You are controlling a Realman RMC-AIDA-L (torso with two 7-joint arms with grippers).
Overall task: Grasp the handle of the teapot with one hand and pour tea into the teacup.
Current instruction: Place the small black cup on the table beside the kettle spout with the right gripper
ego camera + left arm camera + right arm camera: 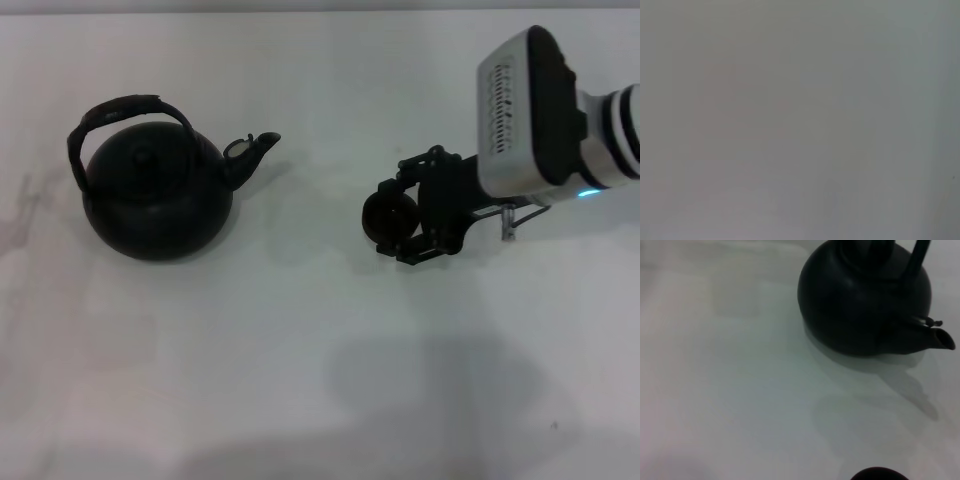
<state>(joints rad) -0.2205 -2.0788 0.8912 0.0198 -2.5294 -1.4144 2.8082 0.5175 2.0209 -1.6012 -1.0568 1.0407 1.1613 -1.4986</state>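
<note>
The black round-bellied teapot (155,195) stands at the left of the white table, its short spout (255,150) pointing toward the right gripper. Its arched handle (125,108) stands upright over the lid. The right wrist view shows the teapot (860,305) from the spout side. The small dark teacup (385,215) sits right of centre, a hand's width from the spout. My right gripper (390,220) reaches in from the right with its black fingers (405,165) hugging the cup's two sides. Only the teacup's rim (879,474) shows in the right wrist view. The left gripper is out of view.
The white table (300,350) stretches in front of the teapot and cup, with the arm's broad shadow (440,400) on it at the front right. The left wrist view shows only a blank pale surface (800,120).
</note>
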